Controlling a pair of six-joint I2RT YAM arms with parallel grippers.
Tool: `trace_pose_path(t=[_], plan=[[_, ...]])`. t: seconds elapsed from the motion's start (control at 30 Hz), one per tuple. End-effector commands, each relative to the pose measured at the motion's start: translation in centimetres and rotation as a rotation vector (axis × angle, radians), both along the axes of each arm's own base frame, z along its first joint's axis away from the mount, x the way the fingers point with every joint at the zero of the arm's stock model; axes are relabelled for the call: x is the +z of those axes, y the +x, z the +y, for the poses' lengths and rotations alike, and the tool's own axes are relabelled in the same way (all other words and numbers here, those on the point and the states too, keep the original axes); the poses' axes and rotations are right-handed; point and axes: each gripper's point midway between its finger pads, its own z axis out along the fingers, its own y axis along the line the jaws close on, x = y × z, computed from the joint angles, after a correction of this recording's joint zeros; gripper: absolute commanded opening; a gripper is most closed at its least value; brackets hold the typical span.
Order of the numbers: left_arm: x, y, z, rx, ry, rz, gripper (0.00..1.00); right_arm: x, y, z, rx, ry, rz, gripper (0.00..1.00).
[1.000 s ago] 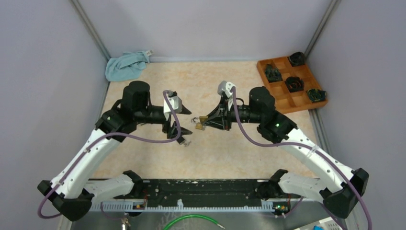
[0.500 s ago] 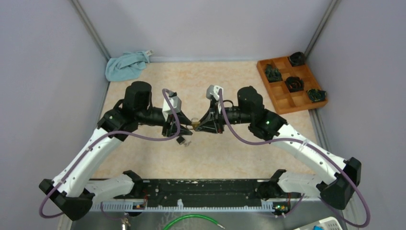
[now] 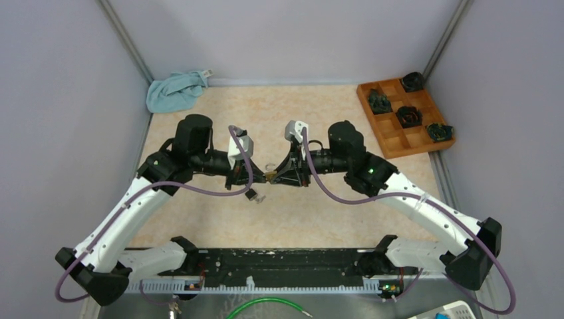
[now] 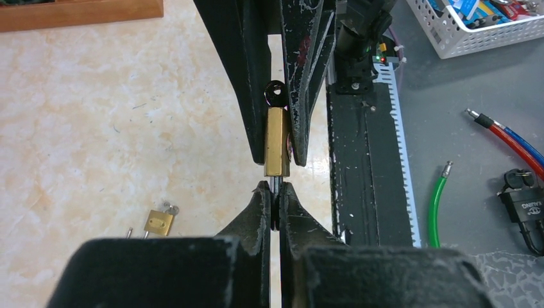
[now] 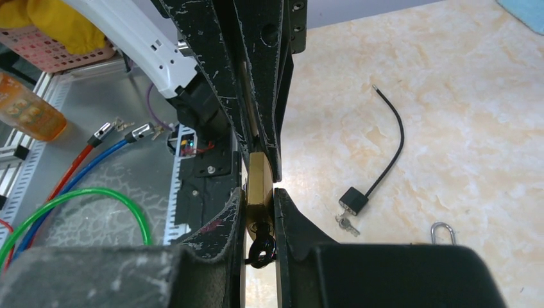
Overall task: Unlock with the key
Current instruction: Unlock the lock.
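Left gripper point(image 4: 276, 199) is clamped on the shackle point(image 4: 274, 186) at the brass padlock's point(image 4: 277, 141) nine o'clock; by off-axis pulling it could be wrenched free.

blue cloth point(image 3: 174, 90); wooden compartment tray point(image 3: 394, 138)

A robotics lab test cell. Plain grey panel walls point(image 3: 286, 40) on aluminium posts point(image 3: 126, 40) box in a marble-patterned tabletop point(image 3: 292, 219). Two white-and-black robot arms point(image 3: 126, 219) are bolted to a slotted metal rail point(image 3: 279, 284) at 6 o'clock. A wooden compartment tray point(image 3: 392, 143) of black parts sits at 2 o'clock and a blue cloth point(image 3: 174, 91) at 10 o'clock. The wrist views show coloured cable locks point(image 4: 507, 131) and a white parts basket point(image 4: 475, 35) on the grey bench beyond.
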Motion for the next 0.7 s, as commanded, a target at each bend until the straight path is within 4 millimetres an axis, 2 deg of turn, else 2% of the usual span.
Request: trace_pose_path(t=[0.0, 0.1, 0.33, 0.57, 0.6, 0.67], plan=[[-1.0, 0.3, 1.0, 0.032, 0.047, -0.043, 0.00, 4.0, 0.2, -0.6, -0.041, 0.092, -0.109, 0.00], [-1.1, 0.6, 1.4, 0.051, 0.064, -0.074, 0.00, 3.7, 0.8, -1.0, -0.077, 0.078, -0.114, 0.00], [-1.8, 3.6, 3.5, 0.154, 0.199, -0.234, 0.00, 3.9, 1.3, -1.8, -0.096, 0.079, -0.098, 0.00], [-1.4, 5.8, 4.9, 0.229, 0.263, -0.369, 0.00, 4.4, 1.8, -2.0, -0.121, 0.100, -0.085, 0.00], [-1.2, 5.9, 4.8, 0.233, 0.254, -0.386, 0.02, 4.6, 1.8, -2.0, -0.124, 0.110, -0.079, 0.00], [-0.2, 6.2, 4.8, 0.257, 0.215, -0.431, 0.39, 4.8, 1.8, -1.6, -0.120, 0.133, -0.052, 0.00]])
